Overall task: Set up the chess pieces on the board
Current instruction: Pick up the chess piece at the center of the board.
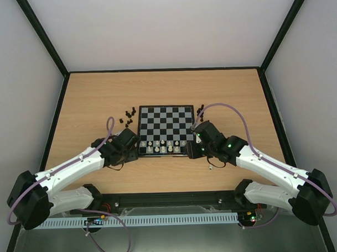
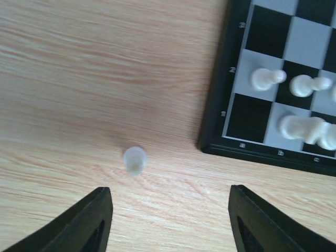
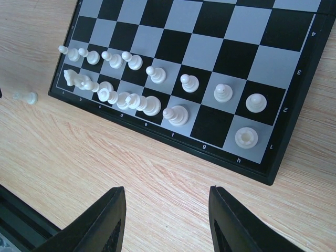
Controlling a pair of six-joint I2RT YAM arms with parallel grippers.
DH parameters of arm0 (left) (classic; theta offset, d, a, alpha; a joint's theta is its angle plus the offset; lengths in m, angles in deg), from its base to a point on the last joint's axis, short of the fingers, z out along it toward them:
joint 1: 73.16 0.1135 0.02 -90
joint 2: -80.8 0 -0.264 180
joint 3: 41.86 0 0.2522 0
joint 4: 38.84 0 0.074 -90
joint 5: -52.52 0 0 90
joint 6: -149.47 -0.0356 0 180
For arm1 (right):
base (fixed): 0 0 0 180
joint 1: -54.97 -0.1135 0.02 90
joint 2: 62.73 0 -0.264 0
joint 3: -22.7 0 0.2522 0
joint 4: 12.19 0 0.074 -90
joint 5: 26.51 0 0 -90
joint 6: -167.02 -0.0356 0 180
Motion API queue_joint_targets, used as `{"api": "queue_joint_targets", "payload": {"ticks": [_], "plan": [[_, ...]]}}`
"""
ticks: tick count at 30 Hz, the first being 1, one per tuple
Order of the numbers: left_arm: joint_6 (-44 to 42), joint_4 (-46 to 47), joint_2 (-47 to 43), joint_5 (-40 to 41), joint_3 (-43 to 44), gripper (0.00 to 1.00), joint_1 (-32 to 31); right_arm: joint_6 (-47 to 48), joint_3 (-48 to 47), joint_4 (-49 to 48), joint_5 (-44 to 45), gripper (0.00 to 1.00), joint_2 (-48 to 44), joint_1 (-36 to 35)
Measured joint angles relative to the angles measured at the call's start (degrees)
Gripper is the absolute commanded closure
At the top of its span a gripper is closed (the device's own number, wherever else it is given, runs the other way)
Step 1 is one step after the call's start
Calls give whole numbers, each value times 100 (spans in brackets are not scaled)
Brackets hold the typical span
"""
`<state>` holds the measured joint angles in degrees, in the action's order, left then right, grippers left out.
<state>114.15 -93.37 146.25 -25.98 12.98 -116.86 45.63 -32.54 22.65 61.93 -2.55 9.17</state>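
The board (image 1: 165, 116) lies mid-table, with white pieces (image 1: 161, 146) along its two near rows. Black pieces (image 1: 129, 115) lie loose off its far-left corner, and a few more black pieces (image 1: 200, 111) off its right edge. My left gripper (image 2: 169, 210) is open and empty above bare wood. One white piece (image 2: 135, 159) lies on the table just ahead of its left finger, beside the board's near-left corner (image 2: 215, 142). My right gripper (image 3: 167, 220) is open and empty above wood, near the board's near-right edge (image 3: 210, 149). The white rows (image 3: 131, 89) show there, with the g1 square bare.
The wooden table (image 1: 101, 89) is ringed by a black rim and white walls. The loose white piece also shows in the right wrist view (image 3: 27, 97), left of the board. Both arm bases sit at the near edge.
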Motion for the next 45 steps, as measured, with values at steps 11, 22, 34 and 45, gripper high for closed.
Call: {"api": "queue_joint_targets", "payload": {"ticks": [11,22,34,45], "plan": [[55,105,208,55,-293,54,227,22,2,-2,-98,56,-26,0],[-24,319,691,101,-326,59,227,37,17,-9,-142,56,-50,0],[-127,533,946,127,-358,75,264,39,31,-42,-190,56,-63,0],[-243,575,962,151,-393,98,291,39,59,-44,-203,56,-79,0]]}}
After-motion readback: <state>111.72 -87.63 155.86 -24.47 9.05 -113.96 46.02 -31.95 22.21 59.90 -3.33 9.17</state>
